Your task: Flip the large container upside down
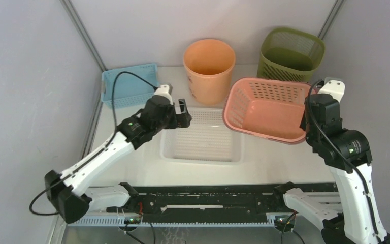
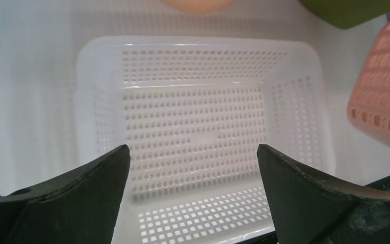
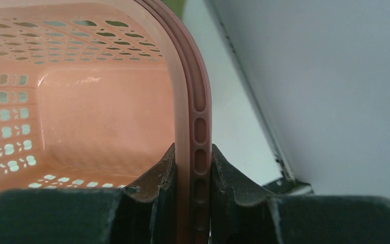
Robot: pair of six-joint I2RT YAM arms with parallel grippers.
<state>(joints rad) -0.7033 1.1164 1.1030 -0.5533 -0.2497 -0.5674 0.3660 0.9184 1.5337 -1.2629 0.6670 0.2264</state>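
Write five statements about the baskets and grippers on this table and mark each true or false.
1. The right gripper is shut on the rim of the pink basket. True.
2. The pink basket is already upside down. False: it is tilted, with its opening facing the top camera.
3. The left gripper grips the white basket. False: its jaws are open above the basket and hold nothing.
4. The orange bucket stands with its opening up. True.
5. The green mesh bin lies on its side. False: it stands upright at the back right.
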